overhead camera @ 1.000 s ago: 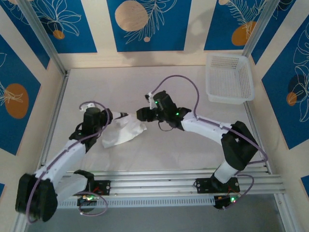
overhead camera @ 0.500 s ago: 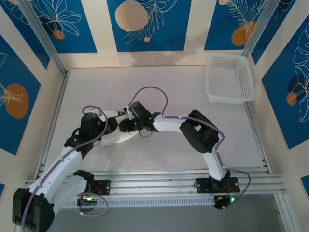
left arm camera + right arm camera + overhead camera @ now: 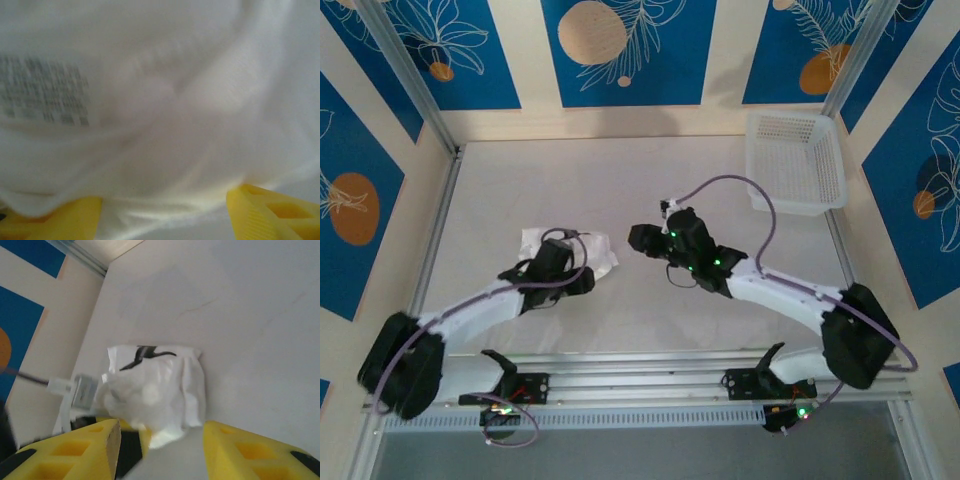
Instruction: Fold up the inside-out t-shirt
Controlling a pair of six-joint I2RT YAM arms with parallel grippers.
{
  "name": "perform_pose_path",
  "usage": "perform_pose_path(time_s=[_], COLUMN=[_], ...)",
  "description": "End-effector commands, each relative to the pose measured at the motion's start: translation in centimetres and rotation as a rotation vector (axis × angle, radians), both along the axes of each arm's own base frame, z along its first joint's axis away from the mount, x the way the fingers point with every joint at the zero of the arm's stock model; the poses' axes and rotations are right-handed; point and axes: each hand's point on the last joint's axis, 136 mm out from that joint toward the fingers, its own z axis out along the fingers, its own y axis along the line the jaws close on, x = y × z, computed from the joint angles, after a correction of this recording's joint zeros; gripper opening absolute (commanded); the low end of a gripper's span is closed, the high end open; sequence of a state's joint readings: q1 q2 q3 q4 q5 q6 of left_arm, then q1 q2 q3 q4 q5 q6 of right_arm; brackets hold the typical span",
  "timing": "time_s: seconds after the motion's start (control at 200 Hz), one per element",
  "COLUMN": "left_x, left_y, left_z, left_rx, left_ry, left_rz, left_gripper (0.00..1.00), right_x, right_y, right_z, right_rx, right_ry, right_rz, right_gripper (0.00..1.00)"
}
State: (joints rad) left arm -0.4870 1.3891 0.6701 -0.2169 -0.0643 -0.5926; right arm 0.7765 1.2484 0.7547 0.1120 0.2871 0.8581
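The inside-out t-shirt lies as a small crumpled white bundle on the table, left of centre. My left gripper lies low against its near side. In the left wrist view the cloth, with grey printed label text, is draped just over the gripper, whose yellow fingers stand wide apart. My right gripper hovers a short way right of the bundle, open and holding nothing. The right wrist view looks past that gripper at the t-shirt ahead, a dark stripe along its top edge.
A white mesh basket stands at the back right corner. Blue patterned walls close in the table on three sides. Metal rails run along the near edge by the arm bases.
My right gripper has pulled back to the right, off the shirt. My left arm has dropped lower, and the shirt now sits in about the same place, as a tighter bundle.
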Motion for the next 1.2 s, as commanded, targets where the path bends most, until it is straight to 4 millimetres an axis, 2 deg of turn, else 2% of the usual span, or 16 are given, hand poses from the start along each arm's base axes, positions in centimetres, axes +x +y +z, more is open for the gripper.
perform_pose_path(time_s=[0.0,0.125,0.175,0.275,0.4,0.555,0.71,0.865,0.94,1.01,1.095,1.195], left_x=[5.1,8.3,9.7,12.9,17.0,19.8,23.2,26.1,27.2,27.8,27.5,25.0], left_y=[3.2,5.5,6.3,7.5,9.8,14.1,18.6,22.5,22.2,20.6,18.4,15.7], left_z=[1.1,1.3,0.5,-1.2,-1.8,-1.2,-0.6,-0.8,-0.4,1.2,5.1,10.4], left_rx=[0.084,0.175,0.188,0.102,0.099,0.200,0.212,0.230,0.173,0.112,0.045,-0.050], left_ry=[-0.061,0.026,0.069,0.122,0.153,0.236,0.188,0.144,0.108,0.040,-0.065,-0.199], left_rz=[0.061,0.045,0.045,0.085,0.069,0.061,0.131,0.192,0.184,0.159,0.159,0.169], left_gripper=[0.67,0.68,0.68,0.68,0.68,0.70,0.71,0.73,0.73,0.75,0.80,0.86], right_x=[-0.5,-1.0,-1.1,-1.2,-1.4,-1.4,-0.6,0.3,0.5,0.4,0.4,0.6], right_y=[-2.5,-4.4,-5.2,-6.9,-9.1,-11.2,-12.1,-13.2,-13.7,-14.8,-16.3,-18.0], right_z=[-0.6,0.4,1.0,2.0,2.9,3.0,2.5,2.2,2.0,1.8,1.9,1.6], right_rx=[-0.011,0.023,0.042,0.065,0.073,0.093,0.106,0.100,0.084,0.057,0.015,-0.063], right_ry=[0.020,0.008,-0.003,-0.025,-0.040,-0.041,-0.027,0.009,0.016,0.029,0.012,-0.008], right_rz=[-0.077,-0.105,-0.118,-0.138,-0.166,-0.189,-0.201,-0.214,-0.215,-0.239,-0.253,-0.242], right_gripper=[0.47,0.48,0.48,0.49,0.51,0.53,0.54,0.55,0.55,0.56,0.60,0.70])
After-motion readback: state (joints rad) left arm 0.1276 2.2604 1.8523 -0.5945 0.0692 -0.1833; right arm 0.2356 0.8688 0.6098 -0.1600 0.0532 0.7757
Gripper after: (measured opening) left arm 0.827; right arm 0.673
